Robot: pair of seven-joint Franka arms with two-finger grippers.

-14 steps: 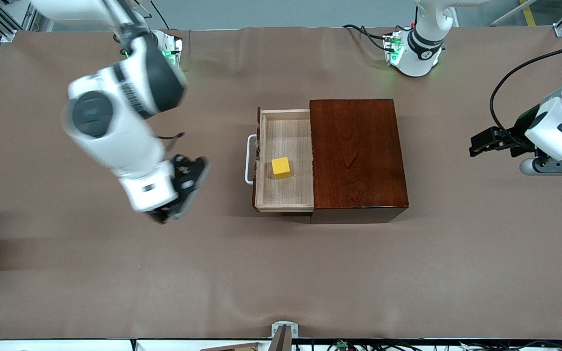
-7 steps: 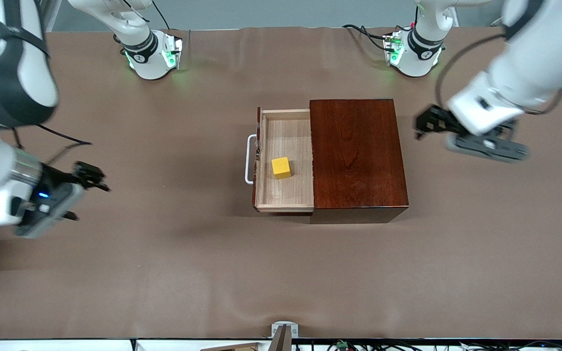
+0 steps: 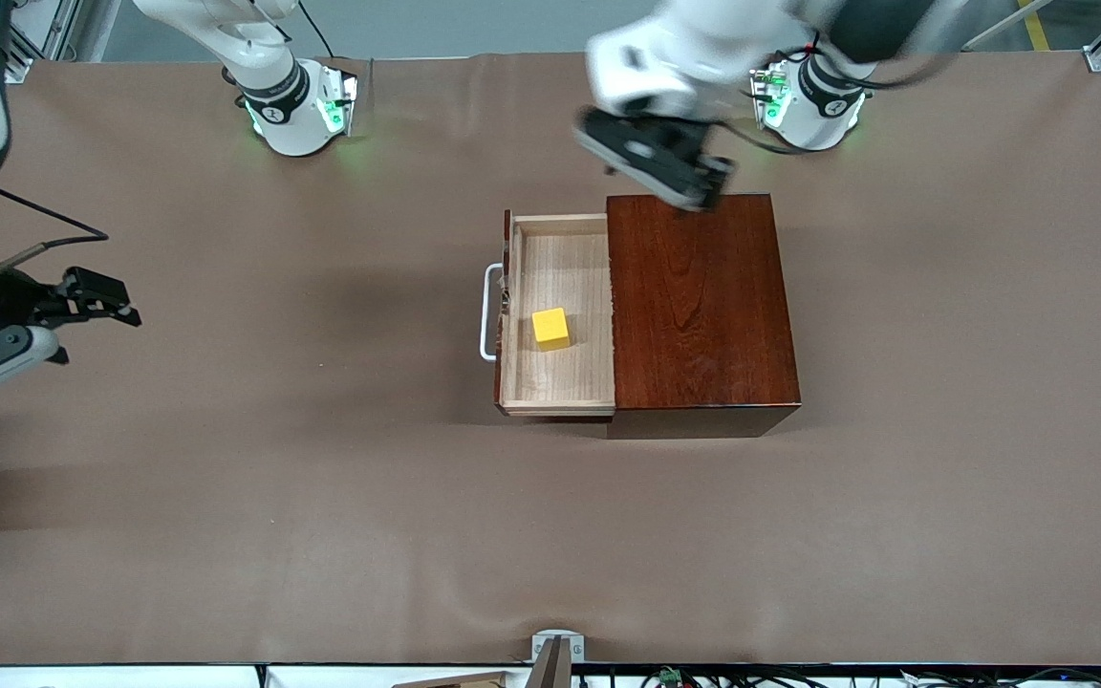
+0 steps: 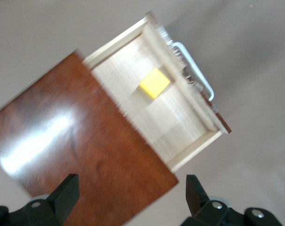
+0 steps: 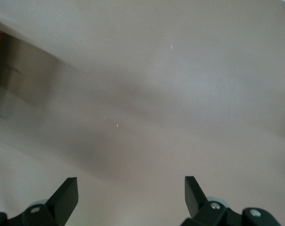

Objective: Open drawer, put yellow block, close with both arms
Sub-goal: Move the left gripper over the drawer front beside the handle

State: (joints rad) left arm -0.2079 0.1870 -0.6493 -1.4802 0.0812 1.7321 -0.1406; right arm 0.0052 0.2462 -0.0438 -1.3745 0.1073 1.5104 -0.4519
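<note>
Front view is showing the left gripper (image 3: 665, 177) hanging over the edge of the wooden box (image 3: 699, 306) that lies farthest from the camera, after swinging in within the last second from well out over the bare table at the left arm's end. Its own wrist camera is showing both fingertips (image 4: 67, 193) spread wide with nothing between them, and below them the glossy box top, the pulled-out drawer (image 4: 180, 127) and the yellow block (image 4: 154, 83) sitting in the tray. The white handle (image 4: 196, 75) is lying just past the drawer's front board, untouched.

At the other end, the right gripper (image 3: 101, 298) is hovering high over bare table (image 3: 273, 497), well apart from the drawer, having pulled back there from a spot much closer to the handle a second ago. Its fingertips (image 5: 67, 193) are also spread wide and empty, with only brown cloth beneath them.

Seen from the front, the drawer (image 3: 558, 315) is standing open toward the right arm's end, the yellow block (image 3: 550, 328) is resting on its floor near the middle, and the handle (image 3: 489, 311) is free. By that showing, opening and placing look done; closing remains. The left arm's arrival above the box suggests it is getting ready to push the drawer front home while the right arm stays clear.
</note>
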